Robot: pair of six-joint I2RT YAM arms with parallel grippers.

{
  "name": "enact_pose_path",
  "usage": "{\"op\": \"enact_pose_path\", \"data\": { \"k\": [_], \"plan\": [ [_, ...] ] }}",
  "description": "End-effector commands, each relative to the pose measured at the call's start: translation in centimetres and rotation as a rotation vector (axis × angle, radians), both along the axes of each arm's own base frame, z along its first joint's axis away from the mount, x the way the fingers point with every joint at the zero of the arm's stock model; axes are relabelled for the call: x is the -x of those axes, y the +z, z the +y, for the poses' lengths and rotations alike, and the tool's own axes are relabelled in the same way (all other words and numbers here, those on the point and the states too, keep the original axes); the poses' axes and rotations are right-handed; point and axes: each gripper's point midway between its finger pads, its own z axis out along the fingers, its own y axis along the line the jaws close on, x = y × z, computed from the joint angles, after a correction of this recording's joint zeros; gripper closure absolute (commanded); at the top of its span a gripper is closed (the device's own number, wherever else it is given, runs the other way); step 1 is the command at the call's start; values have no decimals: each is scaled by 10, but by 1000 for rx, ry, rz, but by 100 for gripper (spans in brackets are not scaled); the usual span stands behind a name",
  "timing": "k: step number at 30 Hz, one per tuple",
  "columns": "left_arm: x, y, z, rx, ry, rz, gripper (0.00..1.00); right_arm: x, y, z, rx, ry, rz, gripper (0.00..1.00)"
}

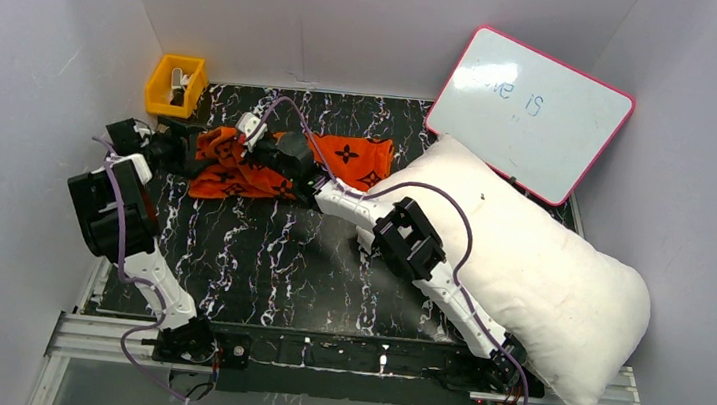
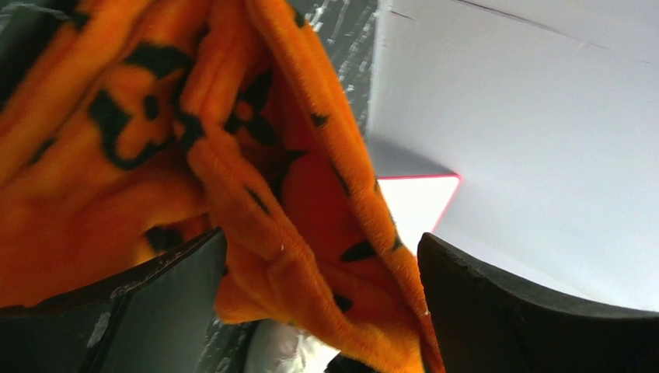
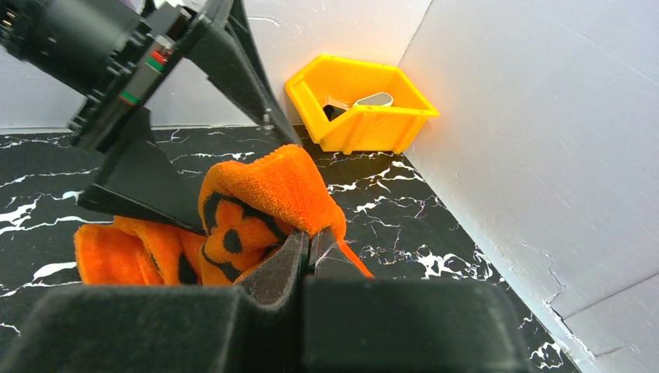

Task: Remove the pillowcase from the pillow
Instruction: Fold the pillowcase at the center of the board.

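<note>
Pillowcase point(image 3: 264, 194) bunches at your right pincer point(image 3: 307, 245), which is clamped on a fold. Your left pincer point(image 2: 322, 256) gapes, with cloth hanging between its fingers. The overhead view shows you the pillow point(image 1: 529, 261), bare, behind the right pincer, and the whiteboard point(image 1: 536, 106) reading "is".

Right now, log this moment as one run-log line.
state: orange black-printed fleece pillowcase off plump white pillow | right tool: shut on pillowcase | left tool: open around a fold
</note>
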Motion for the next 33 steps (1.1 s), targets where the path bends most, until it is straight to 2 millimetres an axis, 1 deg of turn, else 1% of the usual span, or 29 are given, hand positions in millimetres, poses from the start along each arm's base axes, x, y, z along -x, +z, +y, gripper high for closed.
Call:
{"op": "enact_pose_path", "data": {
  "k": [1, 2, 4, 8, 10, 14, 18, 22, 26, 29, 33],
  "plan": [
    [29, 21, 15, -226, -7, 46, 7, 6, 89, -10, -127, -1, -105, 100],
    [31, 18, 17, -252, -4, 54, 7, 7, 89, -10, -129, 1, -103, 100],
    [29, 16, 17, -245, -7, 45, 6, 8, 88, -9, -129, 5, -101, 100],
    [15, 15, 15, -193, -3, 26, 6, 8, 88, -9, -129, 7, -100, 100],
    [4, 17, 13, -167, -9, 0, 6, 8, 88, -9, -128, 6, -101, 100],
    [-13, 21, -3, -111, -44, -28, 5, 6, 86, -9, -125, 3, -106, 100],
    [-21, 18, -13, -96, -61, -23, 5, 4, 85, -10, -124, -1, -105, 100],
    [-25, 14, -11, -94, -49, -14, 4, 3, 83, -10, -122, -1, -104, 100],
    [-30, 6, -7, -100, -27, 2, 4, 2, 84, -10, -125, 0, -104, 100],
    [-35, -8, 0, -118, -11, 27, 4, 3, 85, -10, -126, 5, -103, 100],
    [-49, -16, 13, -176, 1, 32, 4, 5, 87, -10, -123, 12, -104, 100]
  ]
}}
